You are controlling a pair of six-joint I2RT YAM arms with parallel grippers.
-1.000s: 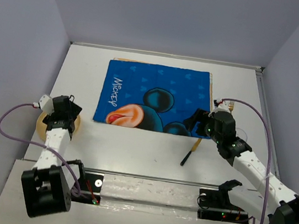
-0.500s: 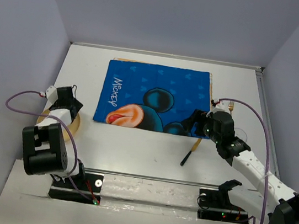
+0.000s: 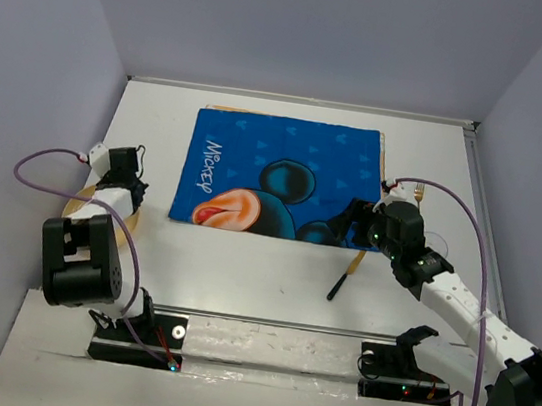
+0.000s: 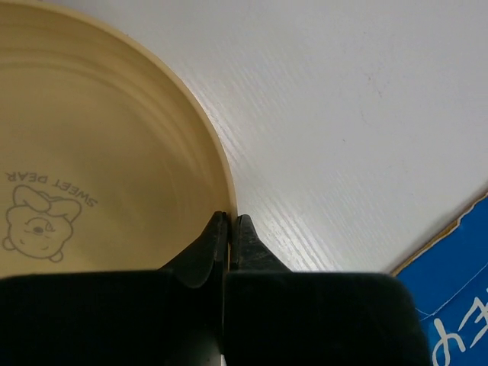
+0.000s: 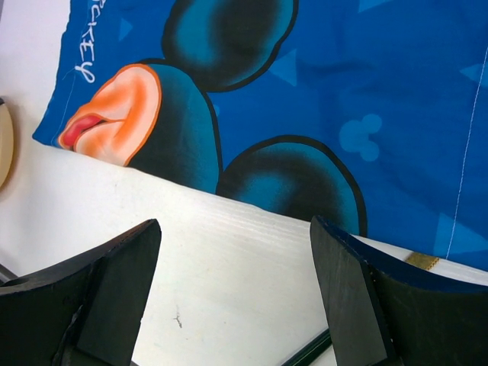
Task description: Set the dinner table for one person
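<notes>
A beige plate (image 3: 72,209) with a bear print lies at the left of the white dinner table (image 3: 243,260). My left gripper (image 3: 122,182) is shut on the plate's right rim. In the left wrist view the two fingers of the left gripper (image 4: 230,219) pinch the thin edge of the plate (image 4: 99,152), one inside and one outside. My right gripper (image 3: 354,220) hovers open over the near right corner of the blue Mickey placemat (image 3: 285,175). In the right wrist view nothing sits between the fingers of the right gripper (image 5: 232,229), with the placemat (image 5: 305,76) beyond them.
A utensil with a yellow and black handle (image 3: 344,277) lies on the table in front of the placemat, below my right gripper. A fork (image 3: 418,191) lies to the right of the placemat. Grey walls stand around the table.
The left gripper went from open above the plate to shut on its rim, while the left arm folded up closer to the plate. The right arm barely moved.
</notes>
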